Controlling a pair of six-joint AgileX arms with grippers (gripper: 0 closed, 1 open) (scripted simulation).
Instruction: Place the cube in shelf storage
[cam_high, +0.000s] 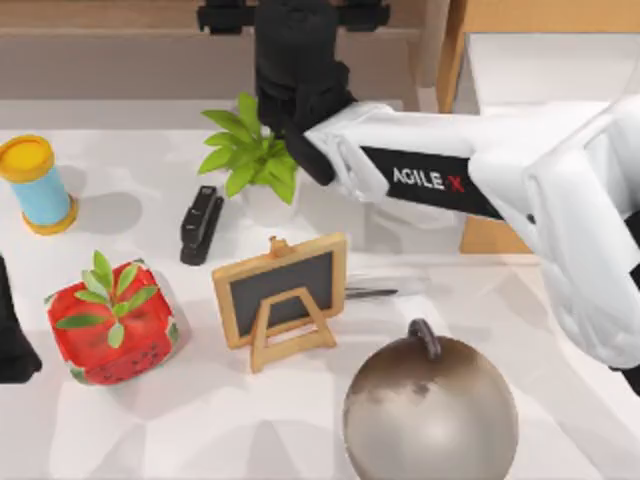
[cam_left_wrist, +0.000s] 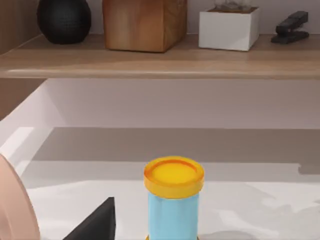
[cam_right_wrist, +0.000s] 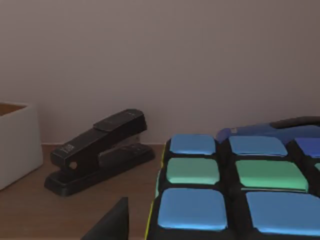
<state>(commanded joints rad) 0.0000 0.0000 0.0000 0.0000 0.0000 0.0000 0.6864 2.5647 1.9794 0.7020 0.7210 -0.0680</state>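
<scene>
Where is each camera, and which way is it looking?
Top view: above the table, looking down on the right arm stretched toward the shelf storage, with the strawberry cube below.
Left wrist view: low on the left arm, facing the spool and shelf board; one dark fingertip shows.
Right wrist view: on the right arm over the shelf, close on the cube beside a stapler.
Shared: the left and right wrist views both see that shelf stapler.
</scene>
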